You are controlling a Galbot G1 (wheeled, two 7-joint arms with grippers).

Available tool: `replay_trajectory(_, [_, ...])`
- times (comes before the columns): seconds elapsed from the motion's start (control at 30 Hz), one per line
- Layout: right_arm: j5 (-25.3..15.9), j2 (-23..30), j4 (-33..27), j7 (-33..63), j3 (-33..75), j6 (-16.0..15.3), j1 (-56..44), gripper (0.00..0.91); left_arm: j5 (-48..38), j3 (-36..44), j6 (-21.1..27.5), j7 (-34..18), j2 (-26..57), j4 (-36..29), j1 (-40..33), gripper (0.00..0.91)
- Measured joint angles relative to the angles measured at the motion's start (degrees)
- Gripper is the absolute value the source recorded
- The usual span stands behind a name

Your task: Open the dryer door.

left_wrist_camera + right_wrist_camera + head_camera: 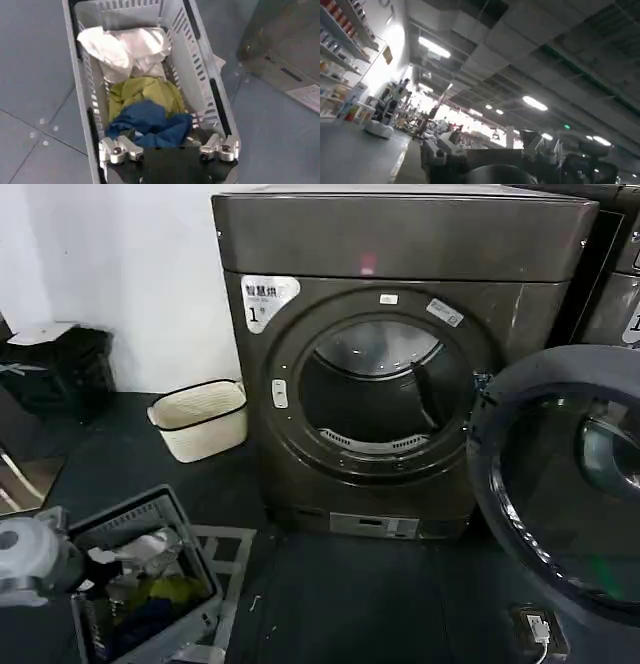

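stands wide open: dryer door (560, 484), swung out to the right of the dryer (400, 354), dark grey inner side and tinted glass facing the head camera, hinge edge meeting the rim of the round opening. shows the bare drum through that opening, with a white sticker marked "1" (266, 299) up on the front panel.

hangs low at the robot's left: left gripper (169, 151), over a grey laundry basket (197, 65) on the dark floor (360, 604). spread wide apart, holding nothing: its two fingers (120, 150), one near each long wall of the basket. just beyond the fingertips, inside the basket: a blue cloth (150, 122), then a green cloth (142, 92), then a white cloth (125, 45) farthest from them. off past one fingertip, the lower corner of the dryer.

points upward toward ceiling lights: right gripper (490, 155), nothing between its fingers, which look parted, though not seen clearly.

sits left of the dryer by the wall: a white bin (200, 417).
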Motion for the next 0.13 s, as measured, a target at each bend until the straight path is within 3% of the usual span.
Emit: replay_trajectory(0.13, [1.51, -0.03, -0.11, -1.57, -0.28, -0.73, 0.02, 0.907, -0.05, -0.04, 0.0, -0.01, 0.0, 0.19, 0.05, 0.907])
